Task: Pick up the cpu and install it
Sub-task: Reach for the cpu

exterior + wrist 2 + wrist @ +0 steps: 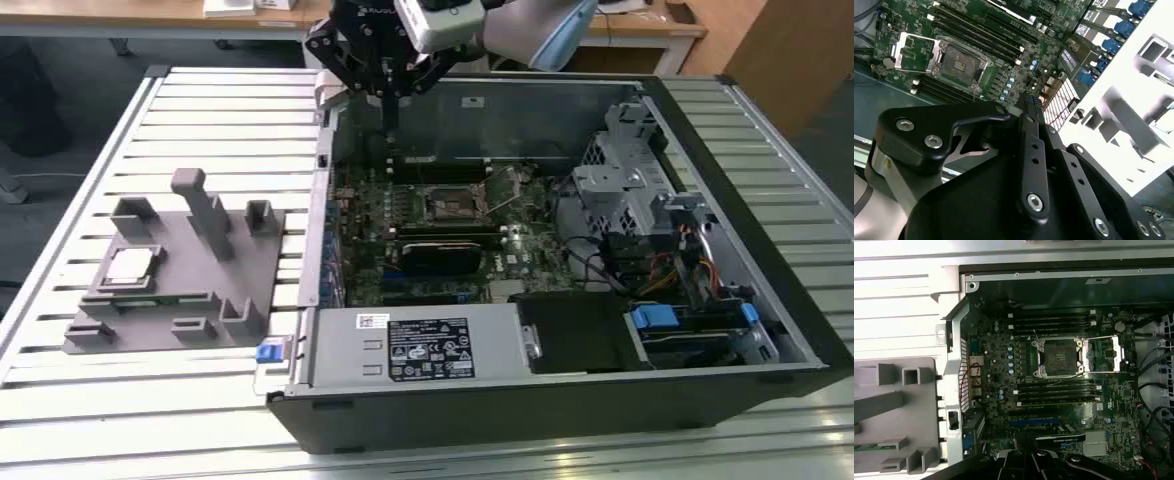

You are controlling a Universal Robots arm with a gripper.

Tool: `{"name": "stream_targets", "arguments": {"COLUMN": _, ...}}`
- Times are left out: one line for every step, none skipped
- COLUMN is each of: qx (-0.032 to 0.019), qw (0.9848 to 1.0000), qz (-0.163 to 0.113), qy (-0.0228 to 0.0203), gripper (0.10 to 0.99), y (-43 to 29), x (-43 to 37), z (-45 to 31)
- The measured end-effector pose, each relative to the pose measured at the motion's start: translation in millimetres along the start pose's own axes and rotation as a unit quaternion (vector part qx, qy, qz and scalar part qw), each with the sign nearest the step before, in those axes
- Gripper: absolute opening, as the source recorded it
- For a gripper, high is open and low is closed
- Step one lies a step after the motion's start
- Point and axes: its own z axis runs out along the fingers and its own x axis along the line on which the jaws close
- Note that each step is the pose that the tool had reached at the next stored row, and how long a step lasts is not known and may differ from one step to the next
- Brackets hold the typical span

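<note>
and here we are above the open computer case (pixel 534 415), laid on its side with the panel off so the motherboard (pixel 534 240) faces straight up at the arm. the gripper (pixel 391 122) hangs over the far edge of the case, pointing down. in the exterior view its two fingers come together into one dark stem, so i read it as clenched with nothing between them. in the second wrist view the gripper (pixel 1029 100) shows that same narrow pinched tip above the board. the cpu (pixel 130 265) is well apart from it: it lies flat, silvery top up, in a recess of the grey plastic fixture (pixel 200 290) out on the slatted table (pixel 214 110), on the exterior view's left, clear of the case. that seat holds the chip level and square, presumably so it can be taken cleanly from above. a thin green memory stick (pixel 876 446) sits in a slot of the same fixture. over on the board, the cpu socket (pixel 1059 356) is bare, and its metal load plate (pixel 1104 355) is flipped open to one side, which leaves the seat free to take the chip. dark memory slots (pixel 1054 320) run along both sides of the socket. my read: the pick has not begun, with the gripper over the case and not over the fixture.
</note>
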Motion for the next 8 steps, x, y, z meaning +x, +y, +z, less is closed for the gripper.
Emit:
{"name": "stream_targets", "arguments": {"qx": 0.0000, "qw": 1.0000, "qz": 0.000, "qy": 0.0000, "gripper": 0.106, "y": 0.0, "x": 0.0, "z": 0.0}}
{"name": "stream_targets", "arguments": {"qx": 0.0000, "qw": 1.0000, "qz": 0.000, "qy": 0.0000, "gripper": 0.106, "y": 0.0, "x": 0.0, "z": 0.0}}
{"name": "stream_targets", "arguments": {"qx": 0.0000, "qw": 1.0000, "qz": 0.000, "qy": 0.0000, "gripper": 0.106, "y": 0.0, "x": 0.0, "z": 0.0}}
{"name": "stream_targets", "arguments": {"qx": 0.0000, "qw": 1.0000, "qz": 0.000, "qy": 0.0000, "gripper": 0.106, "y": 0.0, "x": 0.0, "z": 0.0}}
{"name": "stream_targets", "arguments": {"qx": 0.0000, "qw": 1.0000, "qz": 0.000, "qy": 0.0000, "gripper": 0.106, "y": 0.0, "x": 0.0, "z": 0.0}}
{"name": "stream_targets", "arguments": {"qx": 0.0000, "qw": 1.0000, "qz": 0.000, "qy": 0.0000, "gripper": 0.106, "y": 0.0, "x": 0.0, "z": 0.0}}
{"name": "stream_targets", "arguments": {"qx": 0.0000, "qw": 1.0000, "qz": 0.000, "qy": 0.0000, "gripper": 0.106, "y": 0.0, "x": 0.2, "z": 0.0}}
{"name": "stream_targets", "arguments": {"qx": 0.0001, "qw": 1.0000, "qz": 0.000, "qy": 0.0000, "gripper": 0.106, "y": 0.0, "x": 0.6, "z": -0.1}}
